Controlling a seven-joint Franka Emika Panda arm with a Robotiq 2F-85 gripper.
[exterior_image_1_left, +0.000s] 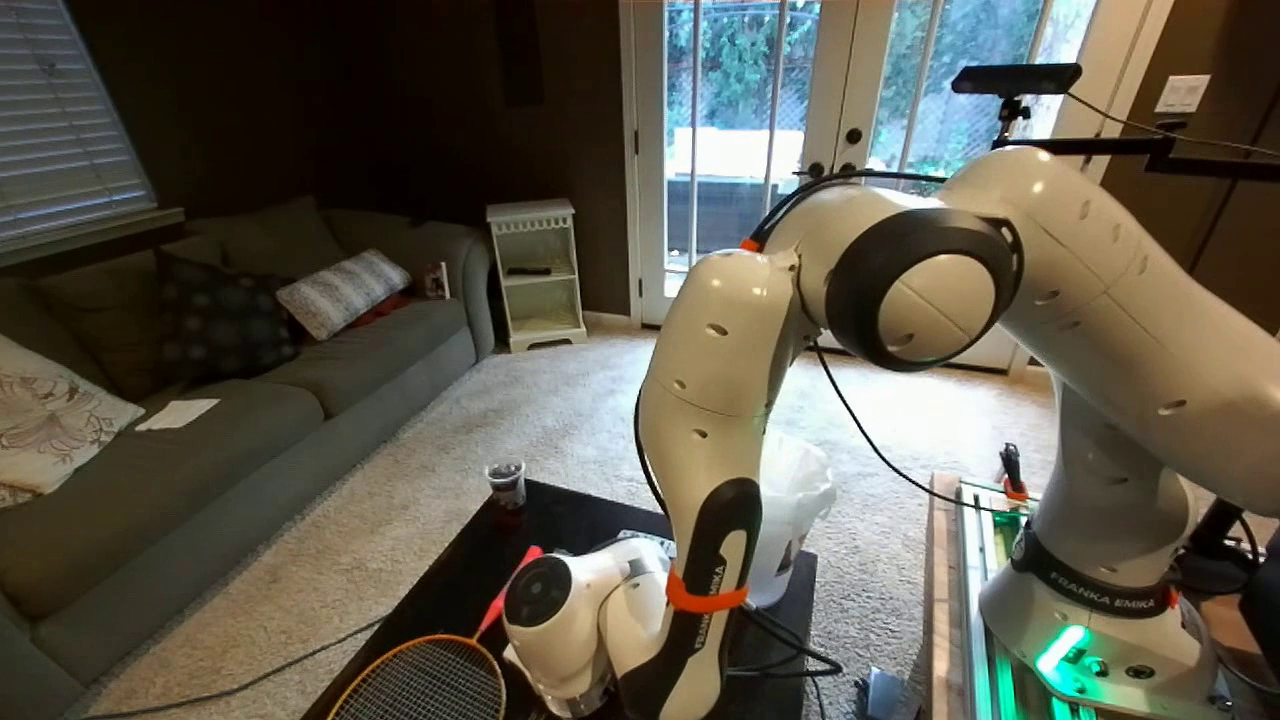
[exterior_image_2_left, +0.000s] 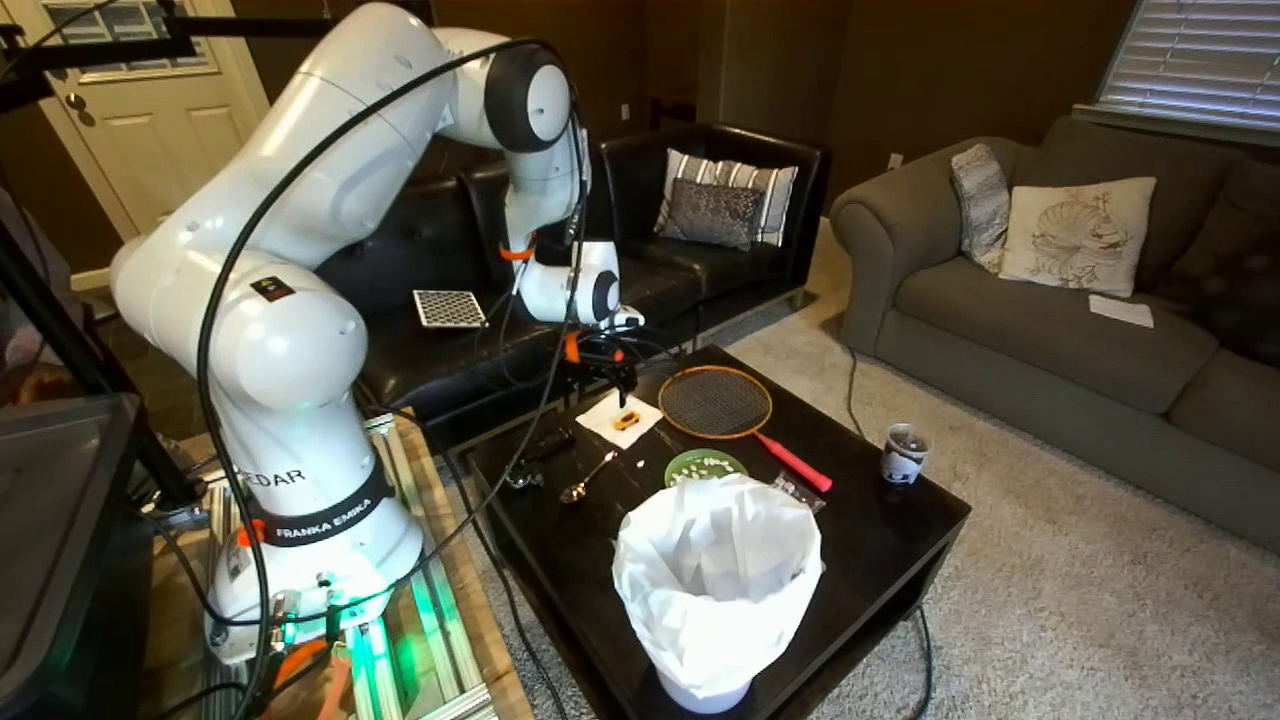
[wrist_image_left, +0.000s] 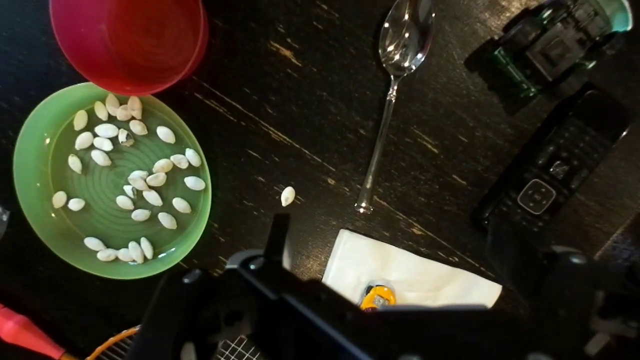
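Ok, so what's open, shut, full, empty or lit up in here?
Pincer, open
Green plate, holding white seeds
Red bowl, no contents showing, partly out of frame
Bin, upright, lined with a white bag
Yellow toy car, resting on the napkin
Spoon, lying down
Racket, lying flat
Black handset, buttons up
Clear cup, upright, contents unclear
Glass doors, shut
Blinds, lowered
Base light, lit green

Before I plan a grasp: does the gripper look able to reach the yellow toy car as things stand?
Probably yes: the open gripper hangs close to the yellow toy car, which lies on the white napkin, and in an exterior view nothing visible covers it.
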